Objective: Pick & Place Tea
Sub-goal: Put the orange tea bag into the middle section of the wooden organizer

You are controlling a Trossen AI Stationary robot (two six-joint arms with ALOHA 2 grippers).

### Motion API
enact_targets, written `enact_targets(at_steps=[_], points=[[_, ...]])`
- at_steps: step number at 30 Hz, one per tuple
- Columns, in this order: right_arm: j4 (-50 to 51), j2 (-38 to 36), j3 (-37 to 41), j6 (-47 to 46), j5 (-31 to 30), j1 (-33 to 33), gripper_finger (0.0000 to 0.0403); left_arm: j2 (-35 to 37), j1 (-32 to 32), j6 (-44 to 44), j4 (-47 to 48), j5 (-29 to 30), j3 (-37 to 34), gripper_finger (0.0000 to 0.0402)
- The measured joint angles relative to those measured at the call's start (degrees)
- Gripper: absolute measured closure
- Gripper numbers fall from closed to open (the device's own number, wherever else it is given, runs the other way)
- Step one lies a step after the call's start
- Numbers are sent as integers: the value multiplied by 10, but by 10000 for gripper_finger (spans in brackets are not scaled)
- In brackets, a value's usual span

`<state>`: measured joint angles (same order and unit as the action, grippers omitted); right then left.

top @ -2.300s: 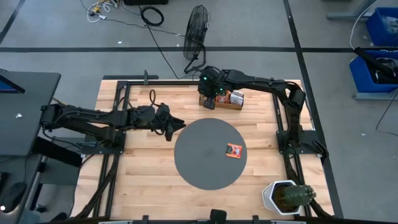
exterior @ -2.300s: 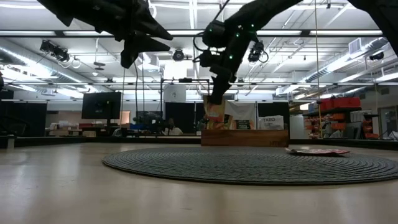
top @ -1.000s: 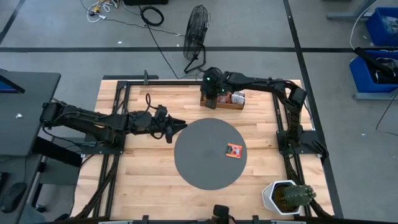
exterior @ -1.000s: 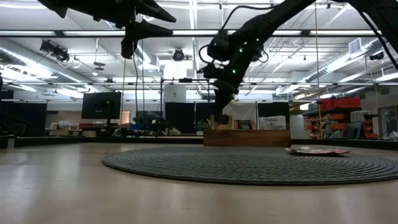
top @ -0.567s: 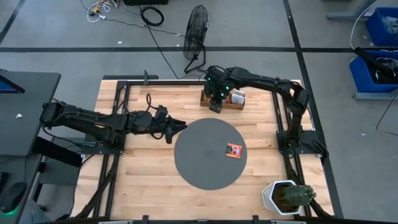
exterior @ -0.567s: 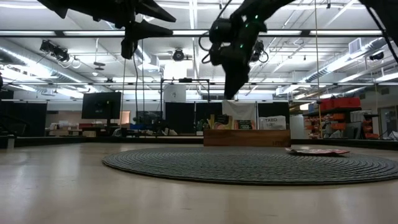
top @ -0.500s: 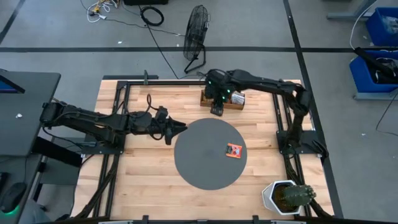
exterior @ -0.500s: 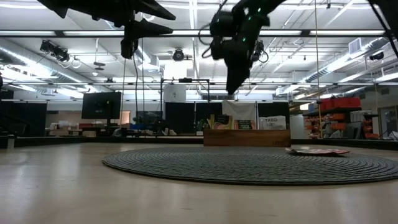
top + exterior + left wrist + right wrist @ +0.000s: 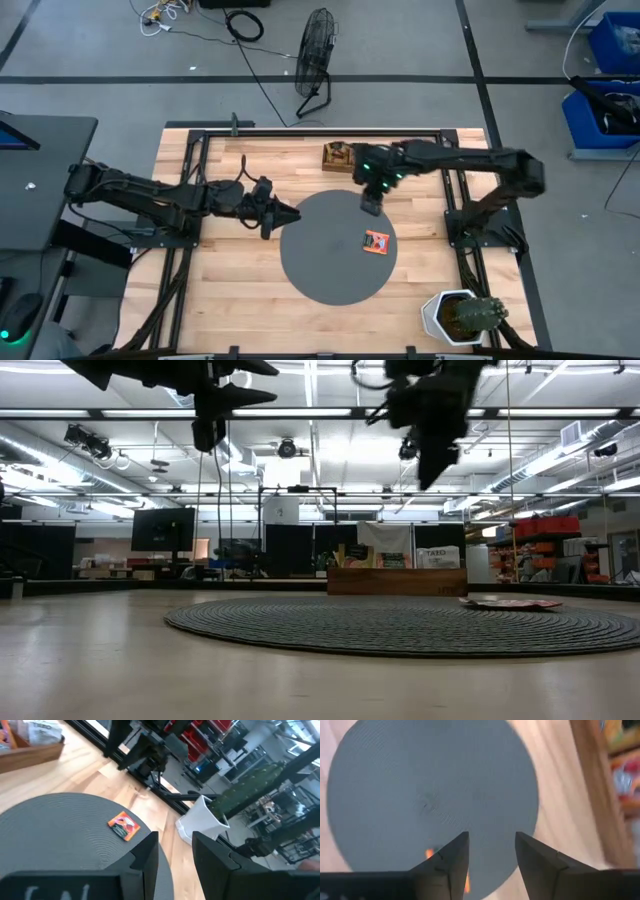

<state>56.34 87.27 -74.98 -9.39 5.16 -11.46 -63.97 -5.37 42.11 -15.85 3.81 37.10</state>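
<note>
Right gripper (image 9: 371, 205) hanging over the far edge of the round grey mat (image 9: 310, 270), jaws spread with nothing seen between them. One orange-red tea sachet (image 9: 376, 242) flat on the mat's right side, just nearward of those jaws, its square outline slightly turned against the bench edges. Wooden tray (image 9: 338, 157) near the bench's far edge, more sachets standing in it, too small to count. Left gripper (image 9: 281, 213) waiting off the mat's left edge, jaws apart, farther from the sachet.

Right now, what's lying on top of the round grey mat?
One orange tea bag lies flat on the mat. The right gripper hangs above the mat's far edge and hides a little of it.
</note>
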Motion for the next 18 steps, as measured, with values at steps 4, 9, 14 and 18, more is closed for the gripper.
enact_targets(at_steps=[4, 9, 14, 18], points=[[-2, -82, 71, -79, -11, 45, 236, 0, -21, 3, -1, -1, 0, 280], [-4, -149, 122, -134, -34, 90, 236, 0, -39, -8, 18, -3, 0, 280], [-10, -168, 138, -159, -109, 120, 236, 0, -30, -39, 35, 28, 0, 280], [-13, -169, 146, -151, -154, 146, 236, 0, -30, -43, 34, 79, 0, 280]])
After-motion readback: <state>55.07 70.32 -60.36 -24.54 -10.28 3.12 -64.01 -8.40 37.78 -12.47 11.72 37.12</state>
